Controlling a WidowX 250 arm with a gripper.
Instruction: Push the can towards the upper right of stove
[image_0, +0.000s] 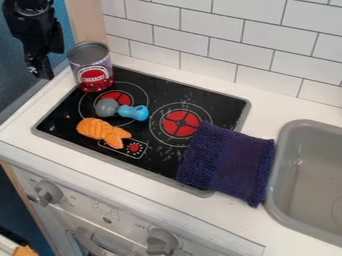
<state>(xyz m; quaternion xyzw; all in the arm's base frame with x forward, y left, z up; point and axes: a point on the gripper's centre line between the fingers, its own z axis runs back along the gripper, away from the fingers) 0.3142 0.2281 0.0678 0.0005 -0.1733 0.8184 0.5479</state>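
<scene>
At the upper left, my gripper (40, 69) hangs down to the left of the can, apart from it. The can (92, 67), with a grey top and a purple and red label, stands upright at the upper left corner of the black stove (150, 85). Its base rests partly over the stove's back left edge, close to the left rear burner. The stove's upper right corner lies along the tiled wall, beyond the second red burner.
A blue and grey toy (133, 112) lies on the left burner, with orange slices (101, 131) in front of it. A dark purple cloth (229, 162) covers the stove's right front part. The grey sink (310, 170) is at the right, and a tiled wall (207, 47) rises behind.
</scene>
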